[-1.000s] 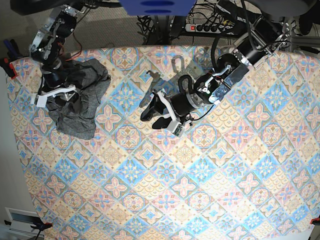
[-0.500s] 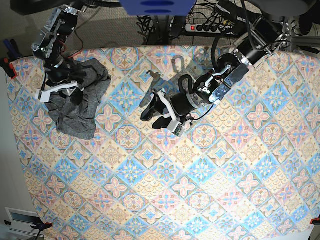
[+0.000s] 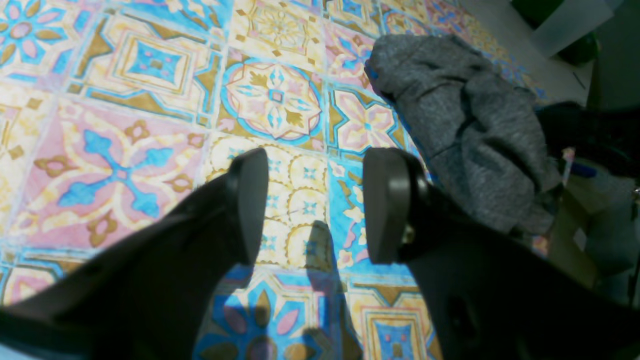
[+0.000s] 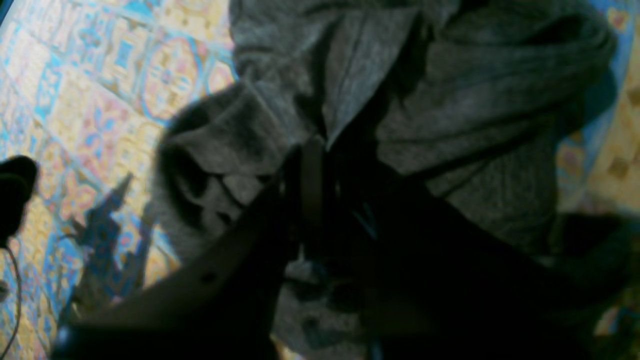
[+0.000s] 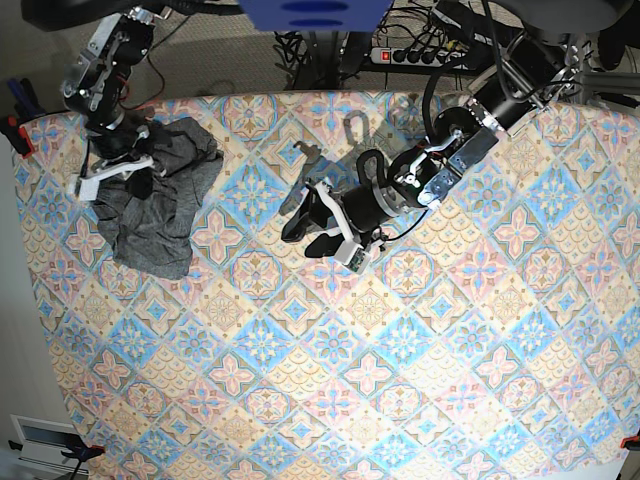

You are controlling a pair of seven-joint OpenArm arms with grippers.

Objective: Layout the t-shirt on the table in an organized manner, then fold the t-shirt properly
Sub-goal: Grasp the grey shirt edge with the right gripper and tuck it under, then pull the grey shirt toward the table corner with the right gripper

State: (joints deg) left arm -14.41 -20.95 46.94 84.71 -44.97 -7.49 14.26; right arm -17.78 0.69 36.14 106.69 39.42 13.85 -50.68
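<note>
Bright overhead light, crisp shadows; right wrist view dim and blurred.

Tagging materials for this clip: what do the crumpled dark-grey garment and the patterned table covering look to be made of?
The heathered dark-grey t-shirt looks like thin soft knit jersey: matte, flecked light and dark, slumping into loose folds. The table, in pastel blue, pink and cream tile print, looks covered in a smooth, flat printed sheet, cloth or perhaps vinyl; no weave shows, so that stays open.

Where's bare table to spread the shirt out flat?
The table is bare across its whole near half, below the left gripper, and along the right side. The crowded spot is the far corner, where the right gripper pinches the bunched t-shirt.
</note>
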